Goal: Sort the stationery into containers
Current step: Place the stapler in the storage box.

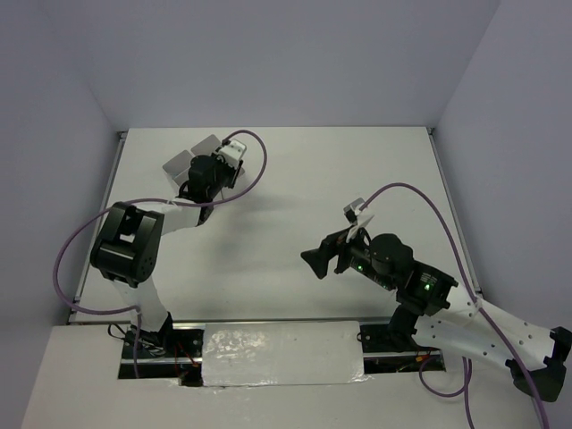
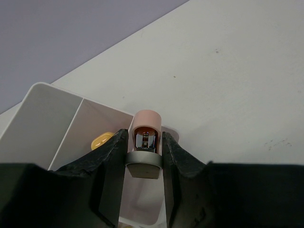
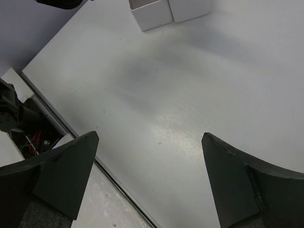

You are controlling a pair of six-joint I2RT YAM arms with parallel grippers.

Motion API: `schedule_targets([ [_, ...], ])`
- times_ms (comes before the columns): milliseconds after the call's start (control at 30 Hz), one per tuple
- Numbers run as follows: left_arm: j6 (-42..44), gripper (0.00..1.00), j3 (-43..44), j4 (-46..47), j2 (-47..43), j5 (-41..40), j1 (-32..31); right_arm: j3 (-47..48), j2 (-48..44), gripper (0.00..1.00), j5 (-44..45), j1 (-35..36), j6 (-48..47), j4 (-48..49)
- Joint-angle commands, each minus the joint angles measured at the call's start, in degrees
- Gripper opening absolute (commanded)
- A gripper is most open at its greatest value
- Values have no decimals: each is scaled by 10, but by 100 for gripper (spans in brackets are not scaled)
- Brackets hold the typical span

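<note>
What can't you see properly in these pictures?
- Top view: left arm covers the white container, hiding its insides.
- Left wrist view: the left claw hides most of an orange item and the pink stapler's body.
- Right wrist view: top edge cuts off the white container.

- We read no txt, labels, brands or nos. in any view.
- Left wrist view: pink stapler (image 2: 146, 118) & white containers (image 2: 42, 133) show us plain faces, no legible print.
- Top view: white cam box (image 1: 234, 153) on the left arm is too small for us to read any marking.
</note>
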Motion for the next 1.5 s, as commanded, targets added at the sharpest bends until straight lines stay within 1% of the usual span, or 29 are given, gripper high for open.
schedule_targets([
  [0, 18, 0, 9, 42, 6, 0, 2, 7, -15, 98, -5, -1, -9, -2],
  [33, 18, 0, 8, 43, 6, 0, 2, 7, -18, 98, -8, -2, -9, -3],
  [100, 18, 4, 8, 42, 10, -2, 2, 6, -22, 98, -12, -2, -11, -3],
  [233, 18, 5, 4, 48, 15, -11, 2, 3, -26, 98, -13, -1, -11, -1],
  [333, 18, 9, 3, 46, 15, -18, 2, 6, -22, 98, -15, -1, -12, -3],
  [433, 17, 18, -1, 51, 13, -28, 2, 6, -22, 98, -15, -2, -12, -4],
  [467, 16, 24, -1, 53, 13, -29, 2, 6, -23, 98, -16, -1, -12, -2],
  [533, 15, 30, -1, 53, 13, -30, 2, 6, -25, 98, -17, -1, -12, 0],
  [567, 13, 36, -1, 53, 12, -30, 2, 7, -25, 98, -17, -1, -13, 0],
  [633, 11, 40, -1, 54, 13, -53, 2, 6, -26, 98, -20, -1, -12, -1],
  [667, 12, 45, -1, 54, 13, -54, 2, 6, -26, 98, -20, -1, -12, 0],
  [800, 8, 57, -6, 54, 10, -53, 2, 6, -29, 98, -21, -1, -12, -2],
  [833, 8, 58, -6, 53, 9, -51, 2, 6, -29, 98, -21, -1, -12, -1],
  [1000, 5, 60, -8, 48, 3, -50, 2, 8, -32, 98, -20, -2, -14, -5],
  [1067, -6, 60, -7, 46, -11, -45, 1, 8, -32, 98, -17, -1, -12, -5],
  [1167, -23, 61, -9, 33, -60, -48, -12, 13, -30, 98, -13, -2, -14, -3],
  [1200, -35, 64, -8, 13, -93, -50, -16, 19, -27, 98, -11, -1, -14, -4],
  [1267, -53, 69, -1, -18, -130, -64, -31, 27, -22, 98, -3, -1, -20, -8],
  [1300, -72, 76, 1, -57, -166, -74, -46, 40, -20, 98, 1, -1, -23, -16],
  [1333, -85, 79, 12, -82, -183, -87, -53, 48, -13, 98, 9, -2, -30, -22],
  [1367, -98, 85, 20, -115, -199, -96, -60, 58, -11, 98, 17, -1, -34, -30],
  [1400, -137, 99, 34, -151, -226, -114, -66, 80, -8, 98, 39, -2, -38, -39],
  [1433, -159, 99, 69, -244, -239, -123, -74, 93, -4, 98, 54, -2, -46, -61],
  [1467, -202, 99, 83, -289, -263, -140, -80, 120, -1, 98, 86, -3, -50, -86],
])
